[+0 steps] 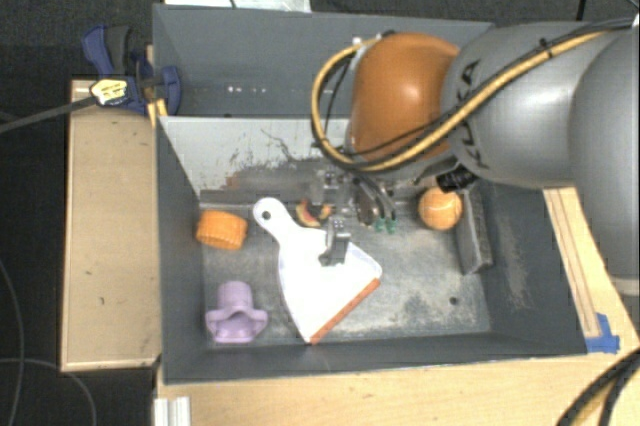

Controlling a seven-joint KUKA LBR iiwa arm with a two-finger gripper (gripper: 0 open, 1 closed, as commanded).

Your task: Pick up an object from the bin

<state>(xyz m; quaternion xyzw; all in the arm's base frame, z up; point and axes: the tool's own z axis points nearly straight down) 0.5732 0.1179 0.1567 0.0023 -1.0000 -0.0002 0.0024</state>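
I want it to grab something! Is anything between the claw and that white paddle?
Nothing visible is in the way. The claw is right over the white paddle, in the middle of the bin.

arm [560, 114]: silver-grey | wrist cover [400, 94]: orange dome | cables [317, 104]: yellow, black | pincer [333, 252]: dark

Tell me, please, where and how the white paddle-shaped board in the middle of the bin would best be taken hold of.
Probably by its narrow handle, which points to the view's upper left. The white board lies flat and its blade looks too wide to span, so I would come straight down and close across the neck. The gripper is over the blade now.
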